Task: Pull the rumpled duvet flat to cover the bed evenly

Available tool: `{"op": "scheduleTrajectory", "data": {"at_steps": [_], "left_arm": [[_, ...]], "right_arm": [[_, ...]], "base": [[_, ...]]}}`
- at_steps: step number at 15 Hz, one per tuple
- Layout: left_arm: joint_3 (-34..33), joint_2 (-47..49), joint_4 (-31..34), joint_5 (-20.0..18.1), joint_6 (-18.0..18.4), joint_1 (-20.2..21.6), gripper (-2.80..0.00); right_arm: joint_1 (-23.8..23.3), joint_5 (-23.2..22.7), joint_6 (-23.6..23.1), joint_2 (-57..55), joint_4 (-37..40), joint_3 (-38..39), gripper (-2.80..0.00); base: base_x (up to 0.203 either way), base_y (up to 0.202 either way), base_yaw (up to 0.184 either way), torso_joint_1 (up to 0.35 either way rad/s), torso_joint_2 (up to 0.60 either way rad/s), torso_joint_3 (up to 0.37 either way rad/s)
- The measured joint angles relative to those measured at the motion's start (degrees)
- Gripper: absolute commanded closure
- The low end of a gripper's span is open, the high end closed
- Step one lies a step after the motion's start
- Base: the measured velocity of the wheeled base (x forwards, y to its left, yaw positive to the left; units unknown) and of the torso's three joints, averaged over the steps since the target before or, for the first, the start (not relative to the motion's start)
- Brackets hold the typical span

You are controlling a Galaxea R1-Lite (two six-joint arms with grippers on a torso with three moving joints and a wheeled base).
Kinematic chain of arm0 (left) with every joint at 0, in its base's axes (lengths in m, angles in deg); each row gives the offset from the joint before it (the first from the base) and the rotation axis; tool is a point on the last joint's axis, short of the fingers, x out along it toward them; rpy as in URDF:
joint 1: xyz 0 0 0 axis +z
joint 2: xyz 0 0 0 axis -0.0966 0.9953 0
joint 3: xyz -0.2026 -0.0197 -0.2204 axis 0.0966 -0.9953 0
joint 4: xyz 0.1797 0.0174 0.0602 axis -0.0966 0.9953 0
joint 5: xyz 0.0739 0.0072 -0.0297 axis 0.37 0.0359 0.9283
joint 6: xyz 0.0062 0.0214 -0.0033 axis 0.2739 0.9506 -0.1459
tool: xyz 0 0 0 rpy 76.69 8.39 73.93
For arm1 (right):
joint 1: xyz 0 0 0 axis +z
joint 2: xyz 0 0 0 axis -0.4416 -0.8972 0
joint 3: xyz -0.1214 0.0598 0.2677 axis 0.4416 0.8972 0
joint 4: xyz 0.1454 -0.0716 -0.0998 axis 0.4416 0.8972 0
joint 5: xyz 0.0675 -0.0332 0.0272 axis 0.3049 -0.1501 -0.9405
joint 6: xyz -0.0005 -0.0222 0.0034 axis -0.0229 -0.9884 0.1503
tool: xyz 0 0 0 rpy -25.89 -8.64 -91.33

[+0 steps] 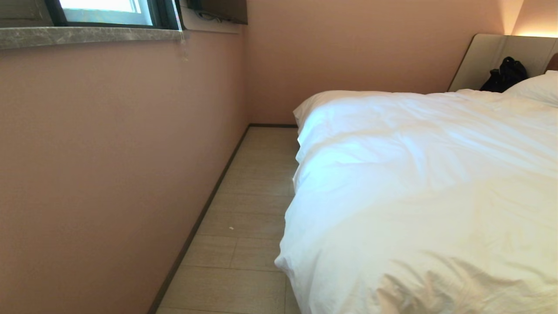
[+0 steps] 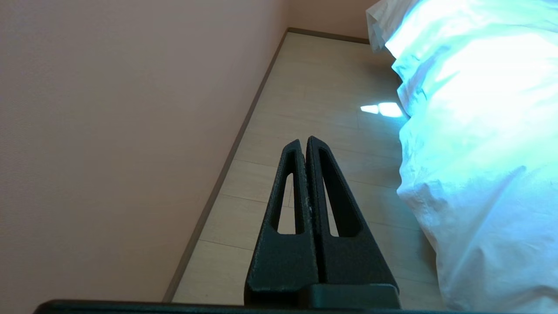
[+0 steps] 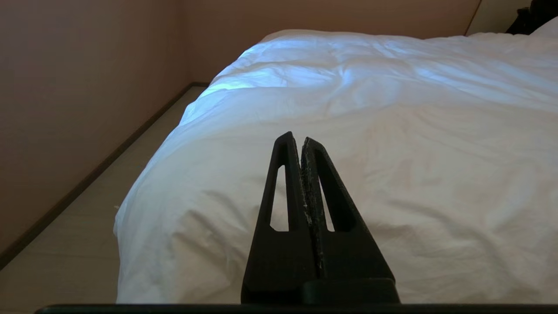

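The puffy white duvet (image 1: 418, 187) lies spread over the bed, wrinkled, its left edge hanging down over the bed's side toward the floor. The bed's beige headboard (image 1: 488, 56) shows at the far right. Neither arm appears in the head view. In the left wrist view my left gripper (image 2: 304, 140) is shut and empty above the floor, with the duvet's hanging edge (image 2: 471, 174) off to one side. My right gripper (image 3: 294, 137) is shut and empty, held over the duvet (image 3: 392, 131) near its foot corner, with fabric showing beyond the tips.
A narrow strip of pale plank floor (image 1: 248, 218) runs between the bed and the pink wall (image 1: 109, 165). A window with a stone sill (image 1: 87, 35) is up left. A black bag (image 1: 505, 74) and a white pillow (image 1: 538, 87) sit by the headboard.
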Motion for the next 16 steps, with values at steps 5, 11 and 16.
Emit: {"op": "scheduleTrajectory", "data": {"at_steps": [5,11,16], "left_arm": [[0.0,0.0,0.0,0.0,0.0,0.0,0.00],[0.0,0.0,0.0,0.0,0.0,0.0,0.00],[0.0,0.0,0.0,0.0,0.0,0.0,0.00]], "right_arm": [[0.0,0.2,0.7,0.0,6.7,0.0,0.00],[0.0,0.4,4.4,0.0,11.3,0.0,0.00],[0.0,0.4,4.4,0.0,11.4,0.0,0.00]], "base": [[0.000,0.000,0.000,0.000,0.00,0.000],[0.000,0.000,0.000,0.000,0.00,0.000],[0.000,0.000,0.000,0.000,0.00,0.000]]}}
